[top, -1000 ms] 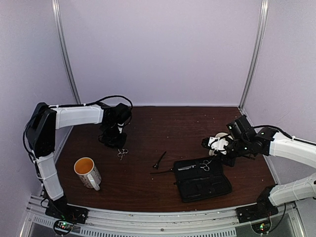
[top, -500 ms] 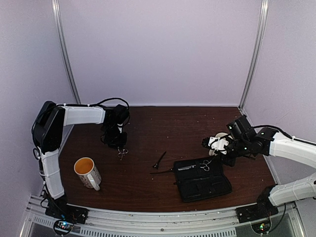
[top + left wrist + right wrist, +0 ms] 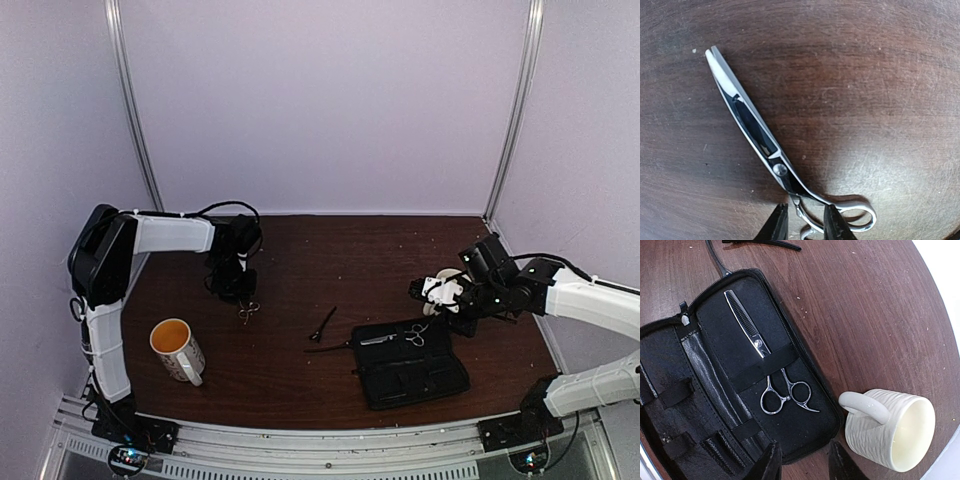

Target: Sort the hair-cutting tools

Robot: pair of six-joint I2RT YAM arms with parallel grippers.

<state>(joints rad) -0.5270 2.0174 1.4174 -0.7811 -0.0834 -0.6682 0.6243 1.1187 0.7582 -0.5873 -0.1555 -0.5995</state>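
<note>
Left wrist view: scissors (image 3: 752, 132) lie flat on the table (image 3: 880, 75), blades together, tips toward the far left. The left gripper (image 3: 804, 225) straddles the ring handles with its fingers narrowly apart on either side; whether they pinch the metal I cannot tell. Right wrist view: the open case (image 3: 670, 405) holds the 2nd scissors (image 3: 765, 352) under a strap. The right gripper (image 3: 804, 462) hangs over the case's edge, fingers spread with nothing between them. A white mug (image 3: 890, 437) stands upright just beside the case. In the top view, 1 clip (image 3: 323, 323) lies between both arms, the 2nd clip (image 3: 328, 347) at the case's left corner, and a mug with an orange inside (image 3: 177, 350) stands near the front left.
</note>
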